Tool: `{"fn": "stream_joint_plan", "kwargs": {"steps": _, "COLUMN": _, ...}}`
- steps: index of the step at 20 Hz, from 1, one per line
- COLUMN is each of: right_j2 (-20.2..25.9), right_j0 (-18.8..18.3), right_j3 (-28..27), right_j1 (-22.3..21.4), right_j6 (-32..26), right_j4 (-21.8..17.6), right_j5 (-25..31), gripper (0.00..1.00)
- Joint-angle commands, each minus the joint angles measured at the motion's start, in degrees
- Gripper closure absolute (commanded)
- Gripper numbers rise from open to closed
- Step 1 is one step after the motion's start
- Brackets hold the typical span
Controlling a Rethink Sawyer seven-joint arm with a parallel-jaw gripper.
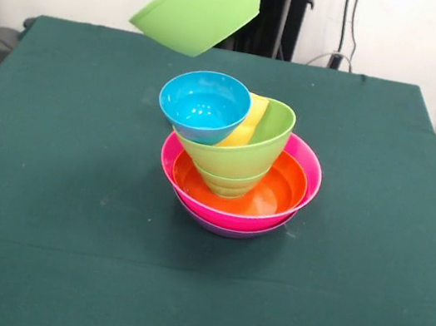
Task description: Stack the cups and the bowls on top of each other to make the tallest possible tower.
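Your arm itself does not show; whether its fingers are apart or clamped cannot be told. A large lime green bowl (pixel 199 4) hangs tilted in the air at 11 o'clock above the tower (pixel 239 162), its opening hidden. The tower sits mid-table (pixel 45 183): purple bowl (pixel 227 228), pink bowl (pixel 306 166), orange bowl (pixel 280 193), then green bowls (pixel 240 154) tipped toward 10 o'clock, holding the yellow cup (pixel 246 126) and sky blue bowl (pixel 204 106).
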Motion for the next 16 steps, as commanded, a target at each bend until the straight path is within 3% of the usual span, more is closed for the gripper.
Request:
{"fn": "stream_joint_plan", "kwargs": {"steps": 1, "right_j2": -1.2, "right_j0": 0.5, "right_j3": 7.5, "right_j1": -1.0, "right_j6": -1.2, "right_j4": 0.7, "right_j5": -2.8, "gripper": 1.0}}
{"fn": "stream_joint_plan", "kwargs": {"steps": 8, "right_j2": -1.9, "right_j0": 0.4, "right_j3": 5.4, "right_j1": 3.8, "right_j6": -1.0, "right_j4": -2.6, "right_j5": -5.4, "gripper": 1.0}}
{"fn": "stream_joint_plan", "kwargs": {"steps": 16, "right_j2": -2.7, "right_j0": 1.8, "right_j3": 3.7, "right_j1": 3.2, "right_j6": -1.1, "right_j4": -4.1, "right_j5": -2.6, "gripper": 1.0}}
